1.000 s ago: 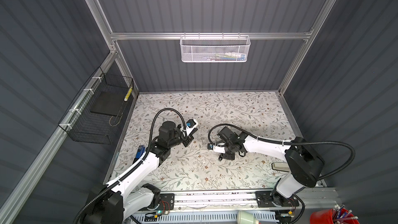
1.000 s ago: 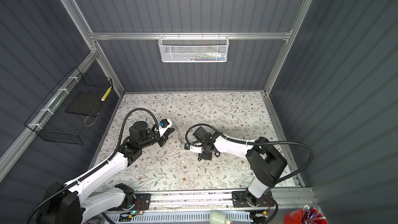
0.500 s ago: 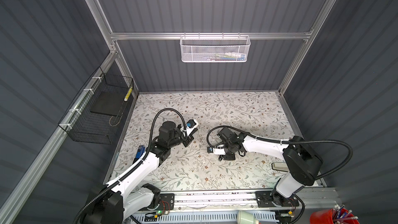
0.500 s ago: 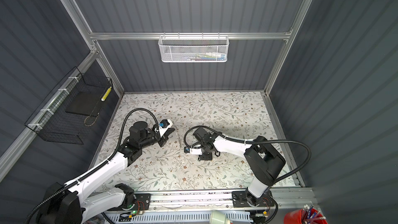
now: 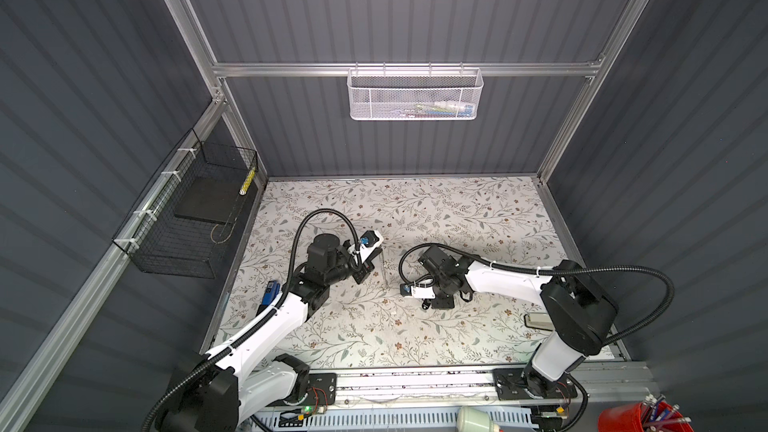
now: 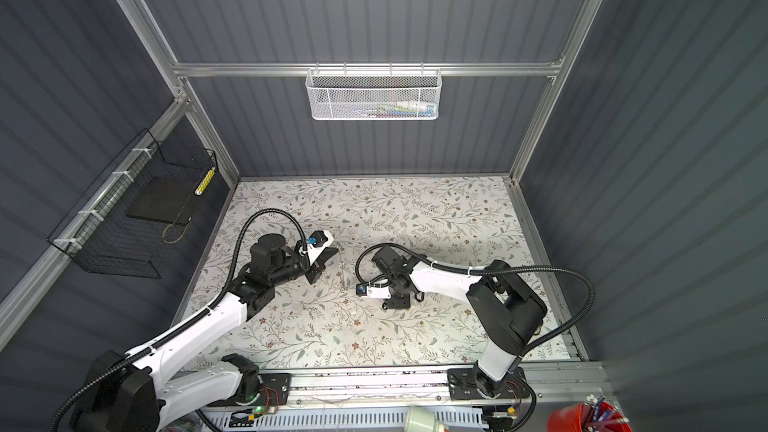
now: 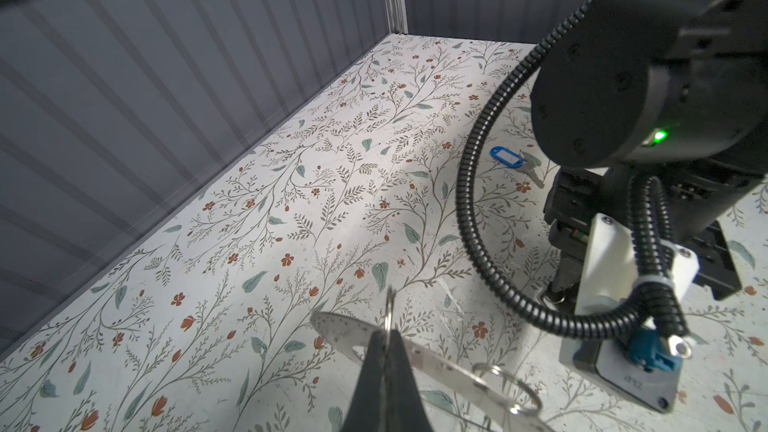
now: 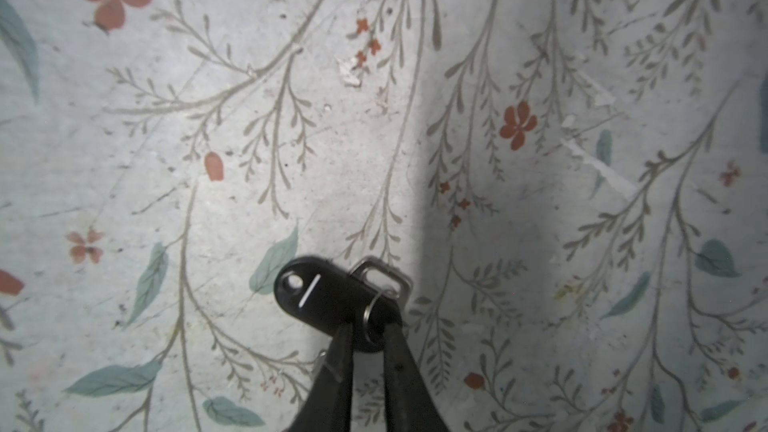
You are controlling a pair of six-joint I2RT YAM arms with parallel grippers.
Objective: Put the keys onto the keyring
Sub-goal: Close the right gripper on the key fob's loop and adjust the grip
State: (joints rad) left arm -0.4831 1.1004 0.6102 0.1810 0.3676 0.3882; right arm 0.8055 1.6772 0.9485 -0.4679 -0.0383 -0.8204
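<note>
Grey steel sits clamped in your left gripper (image 7: 385, 338). Its jaws are pressed together on the keyring (image 7: 336, 326), at the spot where a small wire loop (image 7: 390, 305) stands up from the flat perforated band, and the ring is held well above the floral table (image 7: 291, 209). The band looks thin, stiff and slick, so I judge it would twist in the pinch if pushed sideways; keep the hold on the flat faces.

Your right gripper (image 8: 368, 328) is down on the table with its jaws drawn narrow about the ring end of the black fob (image 8: 316, 288), and the fob's own little split ring (image 8: 371, 312) shows in the gap. I cannot tell whether they actually bite. The fob looks light, hard and smooth. Take it across the narrow end and leave the split ring free for threading.

The silvery key with the blue tag (image 7: 505, 157) lies flat on the table beyond the right arm, well apart from the keyring. Being thin and flat, it will probably be awkward to lift; the tag is likely the easier hold.
</note>
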